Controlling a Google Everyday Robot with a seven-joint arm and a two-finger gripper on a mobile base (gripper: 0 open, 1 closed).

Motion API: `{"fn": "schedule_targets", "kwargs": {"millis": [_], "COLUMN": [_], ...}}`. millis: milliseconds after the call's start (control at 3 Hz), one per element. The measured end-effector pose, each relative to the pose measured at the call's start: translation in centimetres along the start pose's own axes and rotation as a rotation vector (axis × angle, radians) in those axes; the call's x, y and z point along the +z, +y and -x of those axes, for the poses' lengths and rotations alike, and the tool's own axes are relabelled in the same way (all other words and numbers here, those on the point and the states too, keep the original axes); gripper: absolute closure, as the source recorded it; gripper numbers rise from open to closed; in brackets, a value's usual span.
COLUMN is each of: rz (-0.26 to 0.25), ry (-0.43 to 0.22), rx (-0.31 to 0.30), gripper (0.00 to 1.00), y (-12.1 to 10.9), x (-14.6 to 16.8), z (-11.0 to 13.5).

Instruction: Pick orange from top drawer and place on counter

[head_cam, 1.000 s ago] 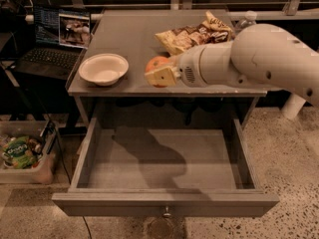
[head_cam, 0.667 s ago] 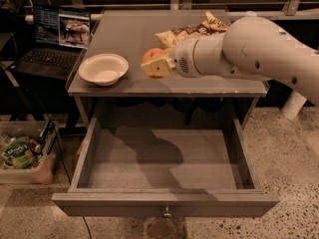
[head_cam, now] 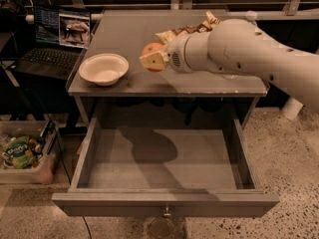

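The orange (head_cam: 151, 50) is held in my gripper (head_cam: 153, 59), just above the middle of the grey counter (head_cam: 134, 34). The gripper's pale fingers (head_cam: 151, 61) are shut on the fruit, with the white arm reaching in from the right. The top drawer (head_cam: 164, 163) is pulled fully open below, its flat grey bottom bare, with a small metal knob (head_cam: 166, 213) on its front. The orange does not touch the counter.
A white bowl (head_cam: 103, 68) sits on the counter's left part. Snack bags (head_cam: 187, 30) lie behind the arm on the counter. A laptop (head_cam: 57, 39) stands to the left of the cabinet. A bin of packets (head_cam: 22, 156) sits on the floor at lower left.
The gripper has carried the orange left and farther back over the counter, from near the front edge toward its middle.
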State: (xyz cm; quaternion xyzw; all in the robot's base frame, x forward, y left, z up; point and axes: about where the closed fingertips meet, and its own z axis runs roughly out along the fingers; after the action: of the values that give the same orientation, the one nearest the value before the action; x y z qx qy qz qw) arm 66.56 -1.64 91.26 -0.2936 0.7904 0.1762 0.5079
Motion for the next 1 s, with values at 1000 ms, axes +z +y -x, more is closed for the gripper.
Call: {"fn": "schedule_targets", "kwargs": {"millis": [1000], "rz": [-0.076], "ry": [0.040], "rx": [0.015], "gripper": [1.00], "y": [-1.0], "x": [3.6], "z": [-0.3]}}
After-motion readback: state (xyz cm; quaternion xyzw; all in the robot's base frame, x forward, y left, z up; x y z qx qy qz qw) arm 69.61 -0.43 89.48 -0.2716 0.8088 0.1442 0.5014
